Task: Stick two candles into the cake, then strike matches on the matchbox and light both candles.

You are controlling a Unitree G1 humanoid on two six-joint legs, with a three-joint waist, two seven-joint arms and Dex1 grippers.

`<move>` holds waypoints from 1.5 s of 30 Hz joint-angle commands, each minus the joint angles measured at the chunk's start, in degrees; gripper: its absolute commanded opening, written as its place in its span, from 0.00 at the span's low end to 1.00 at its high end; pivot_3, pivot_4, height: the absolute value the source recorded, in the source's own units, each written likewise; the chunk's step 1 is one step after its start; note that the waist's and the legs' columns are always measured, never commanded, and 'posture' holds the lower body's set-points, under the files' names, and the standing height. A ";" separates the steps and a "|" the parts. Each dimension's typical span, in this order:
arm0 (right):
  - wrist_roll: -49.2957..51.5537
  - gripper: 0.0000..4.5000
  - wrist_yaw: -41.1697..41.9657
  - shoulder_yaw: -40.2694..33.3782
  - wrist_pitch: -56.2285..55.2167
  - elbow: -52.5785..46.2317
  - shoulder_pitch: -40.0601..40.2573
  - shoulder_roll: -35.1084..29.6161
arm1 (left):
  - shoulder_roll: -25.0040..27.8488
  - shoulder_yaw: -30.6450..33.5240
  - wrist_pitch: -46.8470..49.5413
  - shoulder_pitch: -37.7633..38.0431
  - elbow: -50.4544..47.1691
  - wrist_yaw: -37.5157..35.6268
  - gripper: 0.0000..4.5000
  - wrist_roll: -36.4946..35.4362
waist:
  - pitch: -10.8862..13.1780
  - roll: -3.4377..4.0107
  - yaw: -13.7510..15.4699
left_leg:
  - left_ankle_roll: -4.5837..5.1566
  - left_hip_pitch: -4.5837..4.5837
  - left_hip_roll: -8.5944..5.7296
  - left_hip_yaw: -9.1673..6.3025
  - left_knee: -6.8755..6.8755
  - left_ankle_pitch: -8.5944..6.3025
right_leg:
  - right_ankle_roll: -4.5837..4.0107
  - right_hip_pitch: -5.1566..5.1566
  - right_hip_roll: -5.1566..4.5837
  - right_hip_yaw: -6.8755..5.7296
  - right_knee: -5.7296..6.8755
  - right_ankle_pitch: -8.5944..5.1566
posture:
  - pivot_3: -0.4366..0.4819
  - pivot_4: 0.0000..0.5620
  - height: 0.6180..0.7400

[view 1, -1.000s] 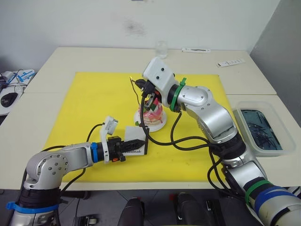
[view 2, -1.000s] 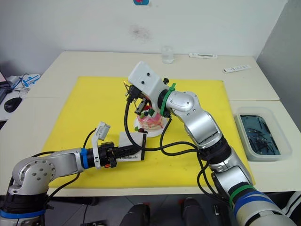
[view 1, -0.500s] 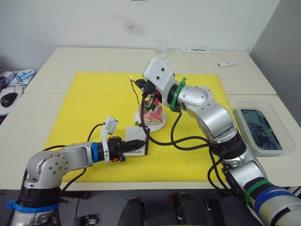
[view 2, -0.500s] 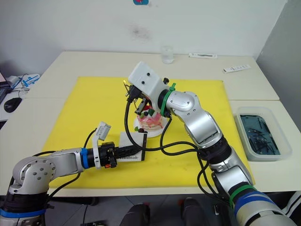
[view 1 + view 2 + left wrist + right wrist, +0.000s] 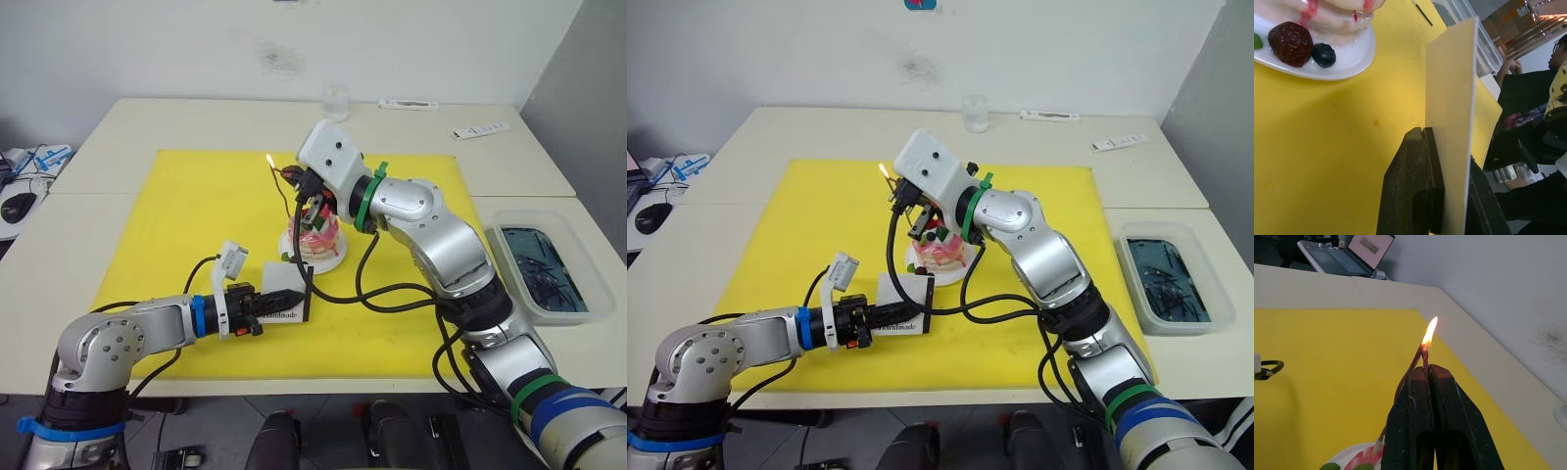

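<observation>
The pink cake (image 5: 313,238) sits on its white plate (image 5: 333,262) mid-way across the yellow mat (image 5: 176,215). My right gripper (image 5: 290,180) hovers just above the cake's left side, shut on a short match (image 5: 1424,357) whose tip burns with a flame (image 5: 1429,330). A thin wavy candle (image 5: 1383,432) rises from the cake to that flame. My left gripper (image 5: 257,304) is shut on the white matchbox (image 5: 285,292), holding it on edge on the mat in front of the cake. Another match (image 5: 1422,12) lies on the mat to the right of the cake.
A clear tub (image 5: 549,264) of dark water stands off the mat at the right. A glass (image 5: 336,101) and white strips (image 5: 482,129) lie at the table's back. The right arm's black cables (image 5: 392,294) trail over the mat. A seated person (image 5: 1547,98) is beside the table.
A bright flame now shows at the match tip above the cake's left side. Both arms and the matchbox have stayed almost where they were.
</observation>
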 commanded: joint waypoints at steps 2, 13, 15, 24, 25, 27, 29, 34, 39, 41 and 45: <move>-0.64 0.01 -0.06 -1.35 -1.16 -0.97 -1.06 -0.12 | -0.36 0.61 -0.13 -0.64 -0.76 -0.33 0.00 0.05 | 0.00 0.00 -0.01 | 0.00 0.00 0.00 0.00 0.00 0.00 | 0.00 0.00 0.00 0.00 0.00 0.00 | 0.48 0.27 1.00; -0.43 0.01 0.40 -1.87 -0.94 -1.53 -1.11 -0.93 | -0.84 0.97 0.23 -1.45 -0.26 -0.13 0.00 -0.06 | 0.00 0.00 -0.01 | 0.00 0.00 0.00 0.00 0.00 0.00 | -0.01 0.00 0.00 0.00 0.00 0.01 | 0.48 0.27 1.00; -0.03 0.01 0.70 -2.38 -0.41 -2.69 -0.83 -1.63 | -0.97 1.05 0.39 -1.62 -0.14 -0.13 0.00 -0.35 | 0.00 0.00 -0.01 | 0.00 0.00 0.00 0.00 0.00 0.00 | 0.00 0.00 0.00 0.00 -0.01 0.00 | 0.48 0.27 1.00; 9.12 0.01 6.91 -8.59 9.96 -20.14 6.29 -9.70 | -1.70 0.84 0.96 -1.39 -0.31 -0.31 0.00 -0.68 | 0.00 0.00 0.14 | 0.00 -0.10 0.00 -0.04 -0.01 -0.01 | -0.02 -0.02 -0.01 -0.03 -0.08 -0.01 | 0.48 0.27 1.00; 10.16 0.01 7.51 -9.45 10.79 -21.51 6.96 -10.75 | -1.85 0.74 1.09 -1.42 -0.40 -0.26 0.00 -0.77 | 0.00 0.00 0.14 | 0.00 -0.09 0.00 -0.04 -0.01 -0.01 | -0.02 -0.02 -0.01 -0.04 -0.07 -0.01 | 0.48 0.27 1.00; 12.75 0.01 8.77 -12.00 12.76 -24.48 8.68 -13.23 | -2.13 0.61 1.51 -1.39 -0.67 -0.42 0.00 -0.97 | 0.00 0.00 0.14 | 0.00 -0.09 0.00 -0.05 0.00 -0.01 | 0.05 -0.02 -0.01 -0.05 -0.06 -0.06 | 0.48 0.27 1.00; 16.00 0.01 9.78 -15.97 15.49 -27.83 10.87 -16.06 | -2.39 0.61 2.10 -1.01 -1.37 -0.47 0.00 -1.56 | 0.00 0.00 0.17 | 0.00 -0.09 0.00 -0.05 0.01 0.00 | 0.19 -0.01 -0.01 -0.04 -0.06 -0.13 | 0.48 0.27 1.00; 21.92 0.01 10.39 -31.46 22.37 -34.72 19.90 -25.47 | -1.83 0.99 3.32 0.94 -3.59 -1.20 0.00 -3.63 | 0.00 0.00 0.44 | 0.01 -0.13 -0.02 -0.02 0.04 -0.01 | 0.20 0.01 -0.04 -0.02 -0.13 -0.13 | 0.48 0.27 1.00; 14.85 0.01 8.90 -44.36 16.80 -31.51 36.14 -36.09 | -2.75 0.21 3.75 0.91 -4.61 -0.66 0.00 -4.80 | 0.00 -0.01 0.67 | 0.01 -0.13 -0.04 0.00 0.02 -0.01 | 0.09 0.03 -0.04 -0.03 -0.16 -0.24 | 0.48 0.27 1.00; 11.26 0.01 7.35 -47.93 12.83 -28.30 42.69 -37.57 | -3.37 -0.41 3.67 0.45 -4.66 -0.45 0.00 -5.03 | 0.00 -0.01 0.60 | 0.01 -0.12 -0.05 0.06 0.05 -0.01 | 0.08 0.04 -0.04 0.04 -0.16 -0.25 | 0.48 0.27 1.00; 6.58 0.01 3.23 -50.56 7.16 -22.12 50.03 -36.75 | -4.37 -1.66 3.46 -0.54 -4.08 -0.52 0.00 -4.54 | 0.00 0.00 0.19 | 0.02 -0.01 -0.06 0.21 0.09 -0.01 | 0.10 0.06 -0.03 0.22 -0.13 -0.23 | 0.48 0.27 1.00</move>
